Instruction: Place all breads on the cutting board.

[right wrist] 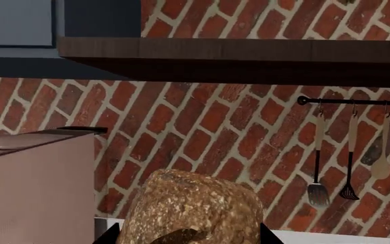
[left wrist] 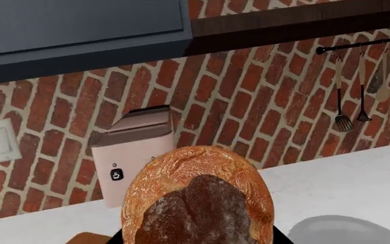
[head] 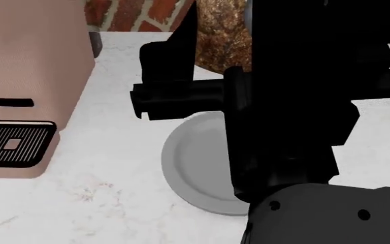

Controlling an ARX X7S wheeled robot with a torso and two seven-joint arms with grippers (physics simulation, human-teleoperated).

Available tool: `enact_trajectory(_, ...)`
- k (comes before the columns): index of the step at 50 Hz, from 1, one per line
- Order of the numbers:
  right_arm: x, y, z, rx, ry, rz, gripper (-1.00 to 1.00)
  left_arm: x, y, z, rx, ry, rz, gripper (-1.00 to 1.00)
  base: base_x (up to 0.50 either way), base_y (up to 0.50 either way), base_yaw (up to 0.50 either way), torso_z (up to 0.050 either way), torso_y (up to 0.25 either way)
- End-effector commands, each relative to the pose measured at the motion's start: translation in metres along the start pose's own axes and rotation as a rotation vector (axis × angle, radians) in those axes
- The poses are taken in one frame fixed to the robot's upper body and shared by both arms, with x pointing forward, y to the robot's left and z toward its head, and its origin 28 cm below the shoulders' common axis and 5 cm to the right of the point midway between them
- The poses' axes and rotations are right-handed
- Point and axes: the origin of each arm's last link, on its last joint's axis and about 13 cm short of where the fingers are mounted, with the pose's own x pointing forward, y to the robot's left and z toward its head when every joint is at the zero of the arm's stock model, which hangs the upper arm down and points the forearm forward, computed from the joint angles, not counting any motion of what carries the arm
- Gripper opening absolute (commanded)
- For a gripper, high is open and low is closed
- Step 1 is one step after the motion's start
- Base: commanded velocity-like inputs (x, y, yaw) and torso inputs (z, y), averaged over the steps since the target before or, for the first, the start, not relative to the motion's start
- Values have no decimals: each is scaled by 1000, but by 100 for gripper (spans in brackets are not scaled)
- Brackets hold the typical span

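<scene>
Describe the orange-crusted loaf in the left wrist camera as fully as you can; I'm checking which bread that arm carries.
The round loaf fills the lower middle of the left wrist view. Its crust is glossy golden-orange and crackled, with a dark brown, flour-dusted patch across the near face. It looks domed and whole, with no cuts. It sits right at the camera, hiding the left tool, so the grip itself cannot be seen. Behind it stand a pink coffee machine and brick wall; a grey plate lies beside it.

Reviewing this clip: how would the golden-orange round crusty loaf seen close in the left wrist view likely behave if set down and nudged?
The golden-orange round crusty loaf looks domed, so it may rock or roll. Its crackled crust suggests a stiff, grippy surface, probably light for its size.
</scene>
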Motion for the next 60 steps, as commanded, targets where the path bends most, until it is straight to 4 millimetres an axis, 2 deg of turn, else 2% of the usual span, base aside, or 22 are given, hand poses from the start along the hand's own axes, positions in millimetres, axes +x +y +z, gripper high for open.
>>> enact_trajectory(1, -2, 0, -1, -29, -14, 8, -100, 2, 1, -9, -19, 2, 9, -100, -109, 496, 0, 0, 0)
enact_trajectory(2, -1, 0, -2, -35, -14, 6, -100, 3, 3, -2, -22, 5, 10, -100, -105, 500, 0, 0, 0)
enact_trajectory(10, -3, 2, -3, -40, -17, 24, -100, -1, 0, 5, -20, 5, 11, -100, -110, 500, 0, 0, 0)
enact_trajectory(45, -3, 3, -9, -102, -36, 53, -100, 2, 1, 6, -12, 20, 27, -100, -42, 500, 0, 0, 0)
enact_trajectory(53, -3, 4, -10, -105, -43, 63, -100, 9, -1, 2, -13, 18, 17, -100, 7, 500, 0, 0, 0)
enact_trajectory(60, -3, 5, -15, -106, -31, 78, -100, 28, -1, -6, -20, 47, 9, -100, 51, 500, 0, 0, 0)
